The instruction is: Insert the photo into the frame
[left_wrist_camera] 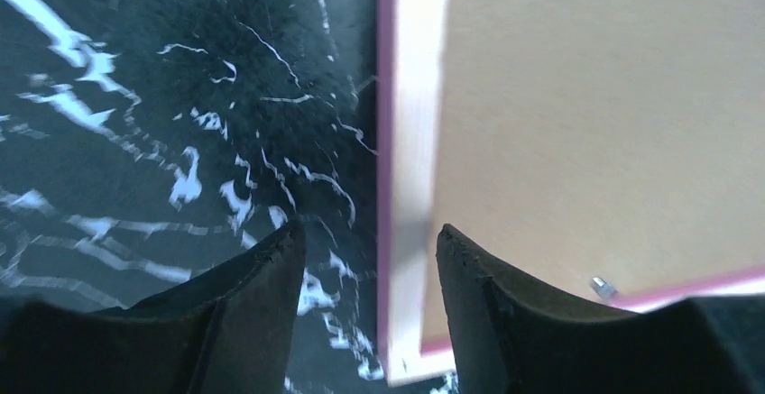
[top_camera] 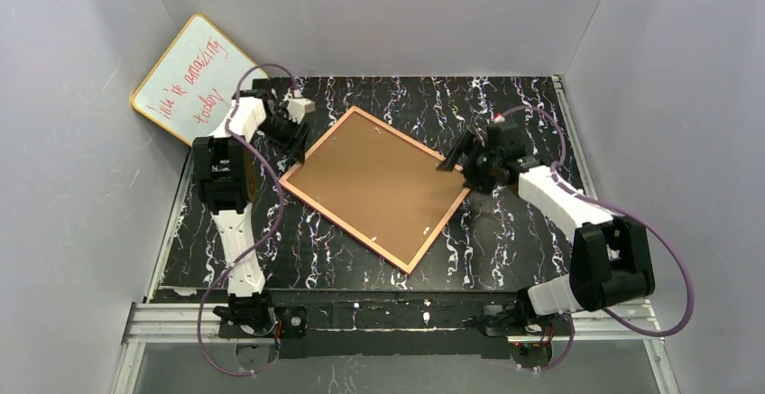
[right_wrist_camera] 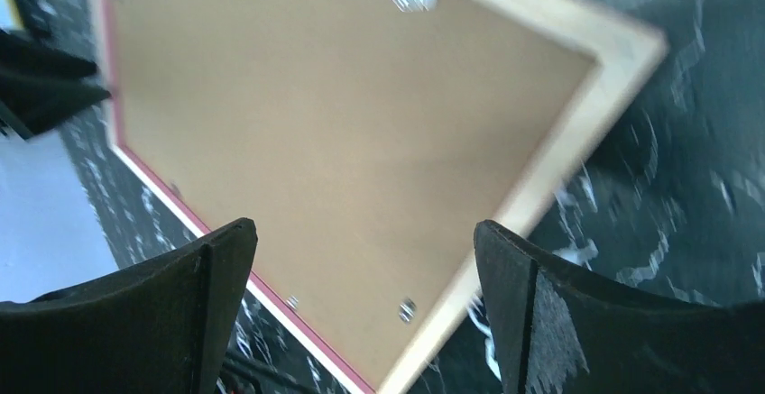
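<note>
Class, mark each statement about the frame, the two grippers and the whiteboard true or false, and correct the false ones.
1. The frame lies rear side up on the table. True.
2. The left gripper is shut on the frame's edge. False: it is open, above that edge.
3. The whiteboard lies flat in the middle of the table. False: it leans tilted at the back left corner.
4. The right gripper is open above the brown backing board. True.
</note>
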`<state>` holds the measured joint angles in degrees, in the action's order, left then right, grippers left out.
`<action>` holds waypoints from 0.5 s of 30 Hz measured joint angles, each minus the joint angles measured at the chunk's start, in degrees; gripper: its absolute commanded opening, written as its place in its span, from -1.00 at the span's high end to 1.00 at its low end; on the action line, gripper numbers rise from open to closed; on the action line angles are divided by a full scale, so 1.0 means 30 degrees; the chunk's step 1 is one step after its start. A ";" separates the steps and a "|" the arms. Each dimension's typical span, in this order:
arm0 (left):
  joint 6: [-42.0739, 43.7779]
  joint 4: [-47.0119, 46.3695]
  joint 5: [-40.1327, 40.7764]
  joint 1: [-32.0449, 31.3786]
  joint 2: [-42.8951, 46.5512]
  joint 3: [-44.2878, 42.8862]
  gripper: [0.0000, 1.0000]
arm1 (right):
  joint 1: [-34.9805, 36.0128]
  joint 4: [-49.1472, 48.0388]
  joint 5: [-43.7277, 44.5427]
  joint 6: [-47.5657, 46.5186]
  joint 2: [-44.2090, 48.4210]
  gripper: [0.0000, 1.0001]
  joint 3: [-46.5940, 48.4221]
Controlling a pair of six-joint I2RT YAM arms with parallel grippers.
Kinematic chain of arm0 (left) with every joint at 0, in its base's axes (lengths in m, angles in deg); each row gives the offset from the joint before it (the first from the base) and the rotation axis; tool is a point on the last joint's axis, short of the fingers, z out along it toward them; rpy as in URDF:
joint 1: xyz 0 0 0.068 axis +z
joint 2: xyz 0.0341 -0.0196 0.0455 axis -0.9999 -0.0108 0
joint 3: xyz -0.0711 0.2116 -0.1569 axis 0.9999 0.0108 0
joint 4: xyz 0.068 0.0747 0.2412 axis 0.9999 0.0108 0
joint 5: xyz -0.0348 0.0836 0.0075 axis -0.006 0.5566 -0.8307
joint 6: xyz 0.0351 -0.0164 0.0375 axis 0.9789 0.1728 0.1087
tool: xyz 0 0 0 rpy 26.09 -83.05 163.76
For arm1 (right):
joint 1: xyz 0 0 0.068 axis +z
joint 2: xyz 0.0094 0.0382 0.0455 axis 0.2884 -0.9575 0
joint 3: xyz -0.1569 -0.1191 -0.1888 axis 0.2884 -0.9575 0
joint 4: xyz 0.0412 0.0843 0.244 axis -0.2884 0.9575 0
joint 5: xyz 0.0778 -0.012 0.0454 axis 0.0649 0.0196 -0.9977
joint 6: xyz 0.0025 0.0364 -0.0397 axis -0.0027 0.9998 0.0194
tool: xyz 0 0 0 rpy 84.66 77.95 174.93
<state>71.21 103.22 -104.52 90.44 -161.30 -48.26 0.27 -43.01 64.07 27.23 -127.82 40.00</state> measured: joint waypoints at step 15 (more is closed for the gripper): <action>-0.1486 -0.1982 0.0058 0.0226 -0.1107 0.0874 0.23 | -0.0007 -0.1858 -0.2142 0.1770 0.0699 -0.97 -0.5464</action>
<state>66.75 97.27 -104.34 91.12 -164.62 -45.64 0.25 -48.58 57.65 32.54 -125.72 23.60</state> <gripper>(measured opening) 0.410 0.985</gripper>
